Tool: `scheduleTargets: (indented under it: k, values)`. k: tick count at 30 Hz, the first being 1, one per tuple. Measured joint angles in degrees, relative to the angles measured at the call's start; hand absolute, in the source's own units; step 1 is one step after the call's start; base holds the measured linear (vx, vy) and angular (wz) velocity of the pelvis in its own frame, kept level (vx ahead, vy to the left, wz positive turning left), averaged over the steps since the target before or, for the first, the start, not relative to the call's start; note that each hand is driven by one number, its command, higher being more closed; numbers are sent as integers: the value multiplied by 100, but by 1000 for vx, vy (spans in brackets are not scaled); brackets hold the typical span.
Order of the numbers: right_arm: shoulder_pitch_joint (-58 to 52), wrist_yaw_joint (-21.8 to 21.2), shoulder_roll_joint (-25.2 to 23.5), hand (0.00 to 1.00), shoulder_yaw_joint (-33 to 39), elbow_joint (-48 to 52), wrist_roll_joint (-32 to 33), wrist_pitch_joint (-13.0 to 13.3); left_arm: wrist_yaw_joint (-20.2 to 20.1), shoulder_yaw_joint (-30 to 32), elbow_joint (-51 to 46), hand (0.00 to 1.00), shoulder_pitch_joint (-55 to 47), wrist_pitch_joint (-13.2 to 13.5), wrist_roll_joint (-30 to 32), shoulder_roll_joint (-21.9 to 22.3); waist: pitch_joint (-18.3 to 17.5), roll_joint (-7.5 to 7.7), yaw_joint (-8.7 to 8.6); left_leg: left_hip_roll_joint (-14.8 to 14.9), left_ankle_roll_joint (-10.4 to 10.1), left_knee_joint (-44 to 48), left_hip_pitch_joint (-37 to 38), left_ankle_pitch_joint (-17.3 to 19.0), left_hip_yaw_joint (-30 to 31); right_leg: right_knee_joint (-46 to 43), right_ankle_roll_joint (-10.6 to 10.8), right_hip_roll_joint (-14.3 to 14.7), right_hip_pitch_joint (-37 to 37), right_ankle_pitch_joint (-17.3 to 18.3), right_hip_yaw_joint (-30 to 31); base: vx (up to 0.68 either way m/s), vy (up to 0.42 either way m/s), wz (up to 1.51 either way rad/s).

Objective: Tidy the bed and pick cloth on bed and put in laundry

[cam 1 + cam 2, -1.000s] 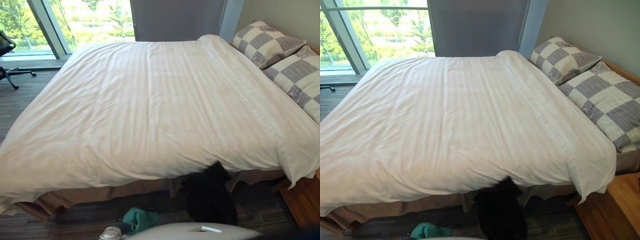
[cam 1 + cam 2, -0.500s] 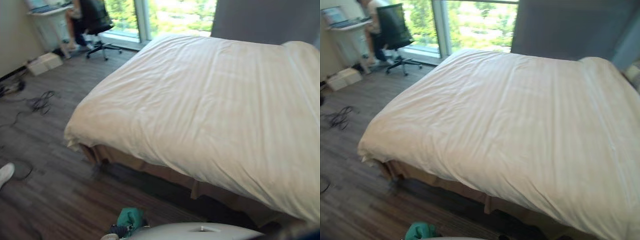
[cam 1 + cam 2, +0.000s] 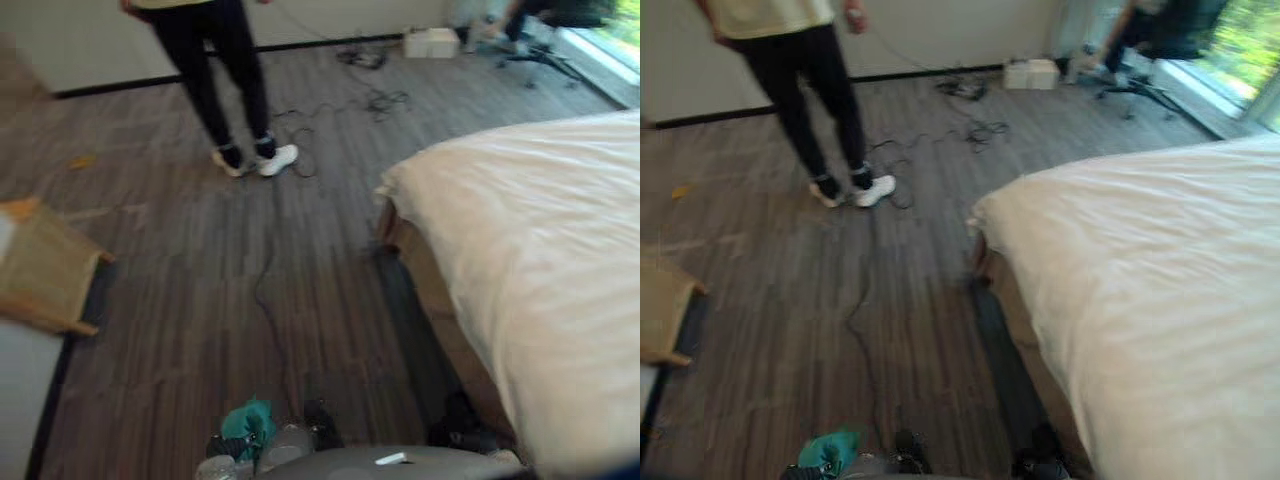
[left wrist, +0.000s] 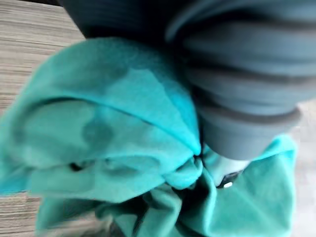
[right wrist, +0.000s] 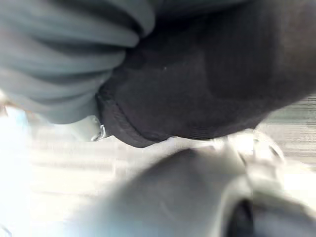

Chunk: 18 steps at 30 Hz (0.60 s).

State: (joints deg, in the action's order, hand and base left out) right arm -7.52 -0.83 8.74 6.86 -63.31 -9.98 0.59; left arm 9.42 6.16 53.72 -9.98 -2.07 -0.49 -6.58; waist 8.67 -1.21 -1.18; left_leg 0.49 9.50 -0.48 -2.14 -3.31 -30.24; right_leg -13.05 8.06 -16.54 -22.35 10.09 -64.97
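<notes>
Carrying bunched teal cloth (image 4: 98,128) at your left hand (image 4: 237,98) and black fabric (image 5: 207,74) at your right hand (image 5: 64,59), you are seemingly bringing laundry; both grips are hidden, so you cannot tell.

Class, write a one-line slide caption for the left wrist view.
Teal cloth bunched against the dark ribbed cover of the left hand, wood-plank floor behind.

Left hand (image 4: 244,108) sits low at the robot's front, ribbed cover bare, the rest buried in teal cloth (image 4: 98,123); right hand (image 5: 59,64) likewise low, buried in black cloth (image 5: 207,74).
</notes>
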Motion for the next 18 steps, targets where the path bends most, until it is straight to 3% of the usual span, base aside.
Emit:
scheduleTargets:
  k: [1,3,4,6,8,9,10,11,14,18]
  values:
    - [59,28,16,100,24,2,158,4,-76,-99,67,100,7,3,0,-77,118,47,88,-78,-3,-148,201,-22,177,-42,-153,-47,8,-98,11,61,87,88]
    - [36,102,-71,100,97,6,319,68,-194,-232,275,100,17,-17,-8,-143,204,89,73,-217,-10,-359,441,-58,506,-483,-570,-174,171,-168,297,43,23,99]
    - [-41,151,-180,100,99,36,481,144,-308,-429,465,100,72,-121,-4,-131,212,86,34,-254,-77,-500,554,-49,909,-813,-616,-40,547,51,1106,17,-37,136]
    - [-149,153,-198,100,148,71,680,315,-449,-535,511,100,147,-245,37,-177,224,66,36,-255,-108,-518,551,-22,1221,-857,-555,293,1017,174,2098,8,-44,121]
    - [-198,148,-206,100,106,56,884,551,-566,-601,507,100,128,-317,238,-194,221,88,41,-342,-190,-531,549,-81,1498,-346,-518,788,1535,34,3643,55,-63,101]
    - [-193,137,-217,100,61,57,893,609,-589,-602,507,100,114,-335,244,-211,213,139,40,-415,-228,-534,546,-107,1520,-179,-555,837,1615,-55,3901,48,-70,56]
    - [-156,108,-191,100,-20,56,897,668,-644,-601,504,100,114,-349,251,-194,183,179,64,-490,-251,-537,586,-122,1528,1,-564,801,1563,48,4040,59,-62,10]
    - [-110,82,-154,100,-85,113,899,666,-666,-587,502,100,29,-350,243,-121,162,56,75,-479,-299,-538,592,-99,1492,226,-518,841,1496,65,4060,56,-59,-4]
    - [-147,65,-98,100,-106,286,912,562,-667,-552,483,100,-94,-351,196,-33,132,-32,44,-426,-468,-538,584,8,1249,432,-467,870,1457,23,4075,38,-39,-18]
    - [-245,65,-140,100,-189,357,892,283,-715,-545,473,100,-178,-311,138,-73,1,35,57,-360,-542,-546,722,29,1041,596,-493,944,1330,-34,4209,66,-46,-20]
